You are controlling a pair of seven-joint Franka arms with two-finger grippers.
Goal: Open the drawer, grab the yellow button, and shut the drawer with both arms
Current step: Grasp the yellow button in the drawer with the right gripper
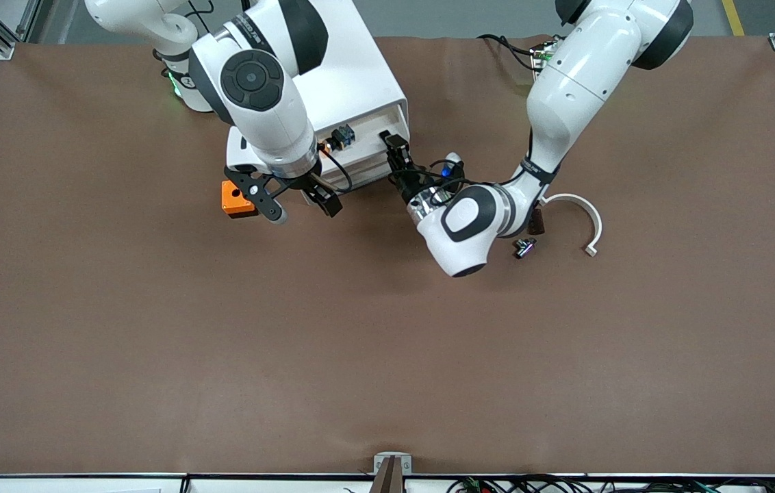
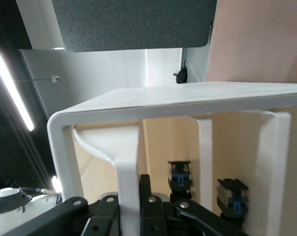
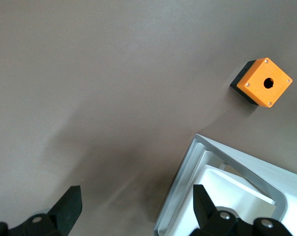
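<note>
Drawer: the topmost shallow white tray drawer (image 1: 360, 140) of the tall white box cabinet (image 1: 353, 75) stands pulled out a little toward the front camera; its white handle tab (image 2: 126, 196) shows in the left wrist view.
Button: a tiny pushbutton with an orange-yellow cap and a black and blue body (image 1: 338, 139) lies in the open drawer, near its front edge; the left wrist view shows two such black and blue bodies (image 2: 179, 176) inside the cabinet frame.
Left gripper: the black two-finger left gripper (image 1: 396, 152) is at the drawer's front, at the corner toward the left arm's end of the table, its fingers (image 2: 151, 206) pinched tight on the handle tab.
Right gripper: the black right gripper (image 1: 300, 205) hangs over the brown table (image 1: 155, 342) just in front of the cabinet, jaws spread wide and holding nothing; its fingertips (image 3: 72, 201) frame bare table and a cabinet corner.
Orange cube: an orange cube with a round hole (image 1: 237, 198) sits on the table beside the cabinet, toward the right arm's end.
Other parts: a small black-and-white part (image 1: 524, 246) and a white curved half-ring (image 1: 582, 216) lie on the table near the left arm's wrist.
</note>
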